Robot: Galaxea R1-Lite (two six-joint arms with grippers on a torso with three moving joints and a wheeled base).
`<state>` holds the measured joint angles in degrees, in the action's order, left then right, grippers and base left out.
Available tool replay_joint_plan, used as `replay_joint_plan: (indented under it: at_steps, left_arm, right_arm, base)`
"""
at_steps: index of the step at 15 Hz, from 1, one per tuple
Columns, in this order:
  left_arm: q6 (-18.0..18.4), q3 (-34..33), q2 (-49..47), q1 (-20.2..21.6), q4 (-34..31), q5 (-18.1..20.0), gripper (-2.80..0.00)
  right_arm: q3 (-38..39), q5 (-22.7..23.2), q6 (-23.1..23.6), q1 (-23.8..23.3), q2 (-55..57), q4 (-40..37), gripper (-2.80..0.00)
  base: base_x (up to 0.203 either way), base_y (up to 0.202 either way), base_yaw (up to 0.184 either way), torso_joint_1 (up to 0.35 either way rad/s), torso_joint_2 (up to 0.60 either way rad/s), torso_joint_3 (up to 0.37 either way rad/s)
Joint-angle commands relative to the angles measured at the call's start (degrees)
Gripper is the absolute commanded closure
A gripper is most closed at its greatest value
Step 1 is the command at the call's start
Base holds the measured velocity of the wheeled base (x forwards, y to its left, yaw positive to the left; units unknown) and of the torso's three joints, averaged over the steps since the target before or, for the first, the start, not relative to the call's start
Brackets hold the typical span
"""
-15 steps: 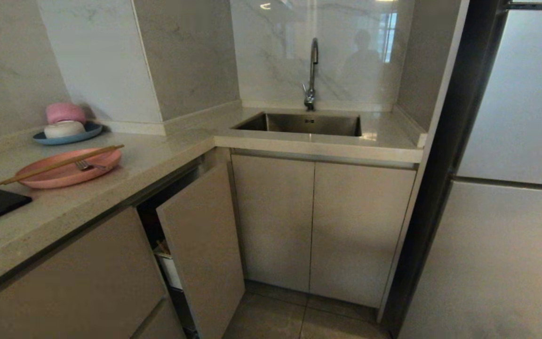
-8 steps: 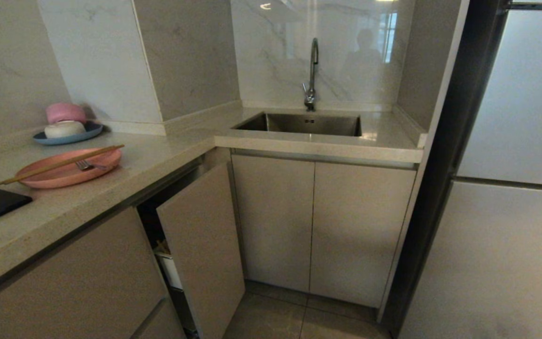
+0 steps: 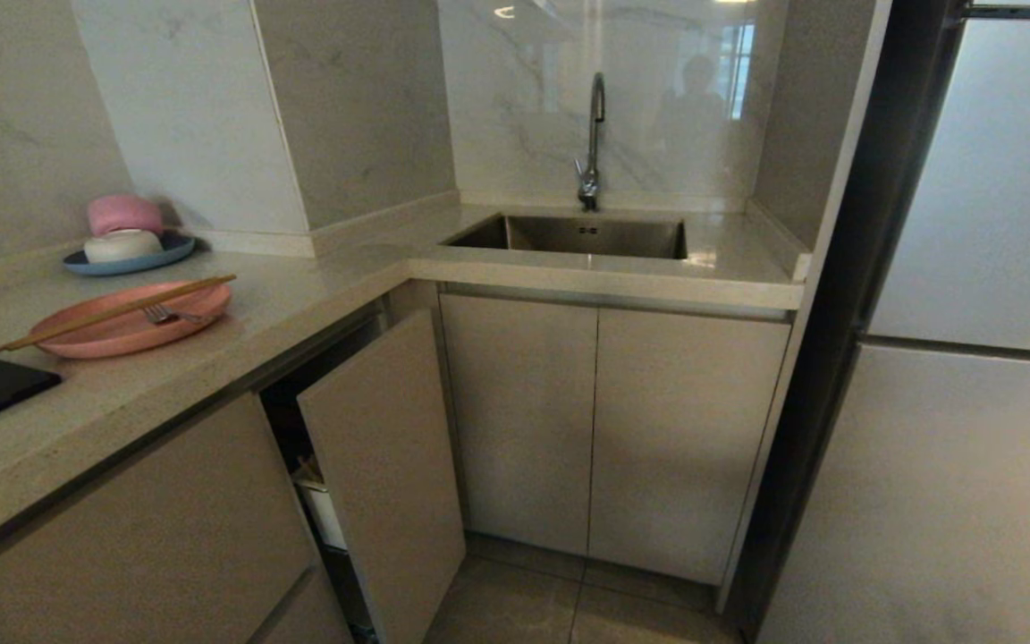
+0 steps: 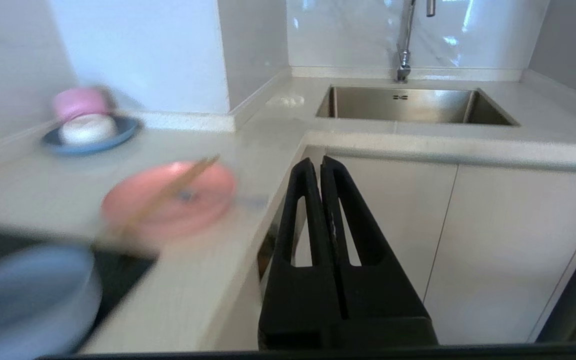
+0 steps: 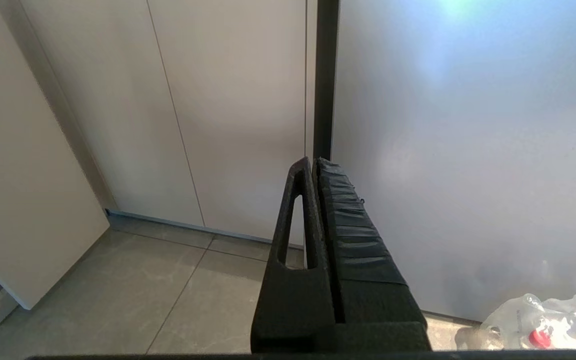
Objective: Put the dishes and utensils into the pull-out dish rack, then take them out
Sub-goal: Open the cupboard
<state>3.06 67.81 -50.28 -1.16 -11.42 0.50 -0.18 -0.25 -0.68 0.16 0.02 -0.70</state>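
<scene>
Pink plate: on the left counter, carrying the chopsticks and fork.
Blue-grey bowl: near left, contents blurred.
Dish rack: slightly pulled out, white cup visible.
Left gripper: pressed together, empty.
Right gripper: pressed together, empty, near floor.

Neither of our arms shows in the head view; we only see them via the wrist cams. Our left gripper is raised abt level w/ the counter edge and points fwd over it, fingers pressed together, nothing between them. Our right gripper hangs low, pointing roughly level twd the lower cabinets and fridge, fingers also closed tight and empty.
</scene>
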Motion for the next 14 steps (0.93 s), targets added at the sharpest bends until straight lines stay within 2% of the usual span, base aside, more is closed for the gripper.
replay_joint_plan:
  at_steps: [1,4,9,11,14]
  left_arm:
    - [0.03,9.75,-17.28,-1.29,-1.43,-0.27,0.00]
    - [0.14,21.66,-30.98,-3.00,-8.42,-0.23,0.00]
    - [1.98,38.14,-50.89,-6.64,-26.38,-0.51,0.00]
    - [2.58,41.62,-56.43,-6.95,-32.43,-0.76,0.00]
    - [2.85,42.35,-61.68,-6.11,-34.80,-0.81,0.00]
  right_arm:
    - [0.01,-0.01,-0.02,0.02,-0.01,0.00,0.00]
    - [0.01,-0.01,-0.02,0.02,0.02,0.00,0.00]
    - [0.01,-0.01,-0.01,0.02,0.05,0.00,0.00]
    - [0.01,-0.01,-0.02,0.02,0.06,0.00,0.00]
    - [0.01,-0.01,-0.02,0.02,-0.02,0.00,0.00]
  base:
    - [0.000,0.000,0.000,0.000,0.00,0.000]
    - [0.000,0.000,0.000,0.000,0.00,0.000]
    - [0.000,0.000,0.000,0.000,0.00,0.000]
    - [0.000,0.000,0.000,0.000,0.00,0.000]
    - [0.000,0.000,0.000,0.000,0.00,0.000]
